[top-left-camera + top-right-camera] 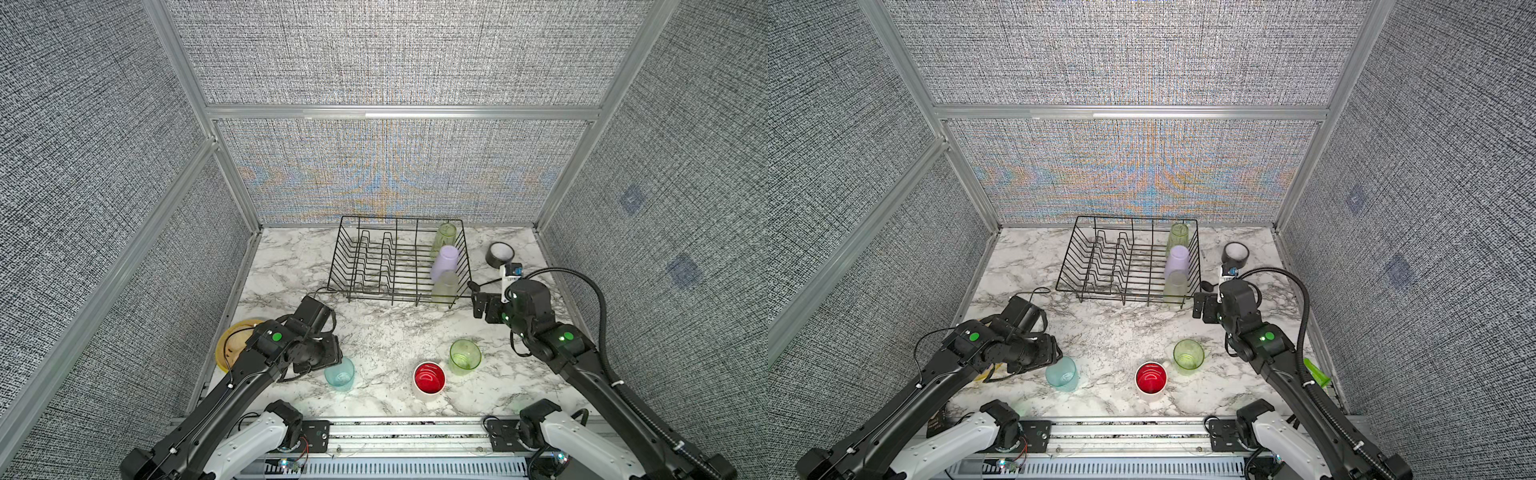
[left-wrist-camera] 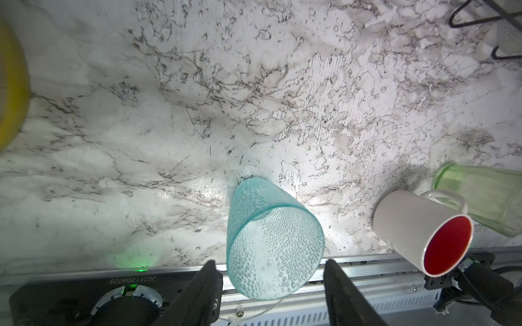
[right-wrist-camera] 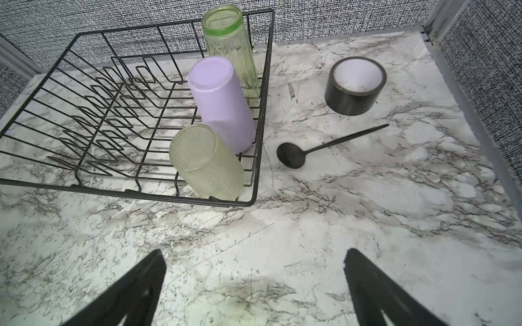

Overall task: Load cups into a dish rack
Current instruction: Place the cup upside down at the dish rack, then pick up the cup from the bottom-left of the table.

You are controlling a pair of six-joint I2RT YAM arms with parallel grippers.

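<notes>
Black wire dish rack [image 3: 42, 186] holds upturned tall translucent green tumbler [image 3: 231, 53], opaque lilac tumbler [image 3: 223, 104] and pale yellow-green tumbler [image 3: 206, 163], black tape roll [image 3: 354, 87] and black spoon [image 3: 291, 155] lie just outside, right gripper [image 3: 254, 251] gapes empty.

The dish rack [image 1: 374, 266] is located at the rear centre of the table [image 1: 395, 328]. Three cups are set upside down in a row inside it along its right side: rear cup [image 1: 444, 239], middle cup [image 1: 444, 262], front cup [image 1: 445, 286]. A tape roll [image 1: 500, 254] is placed right of the rack. A spoon [image 3: 291, 155] is laid just beside the rack's right side, before the roll. A plate [image 1: 232, 345] is positioned at the table's left edge. Before the rack, a left cup [image 1: 340, 374], centre cup [image 1: 429, 378] and right cup [image 1: 465, 356] are stood upright, the left cup between the fingers of the left gripper [image 2: 268, 265].
</notes>
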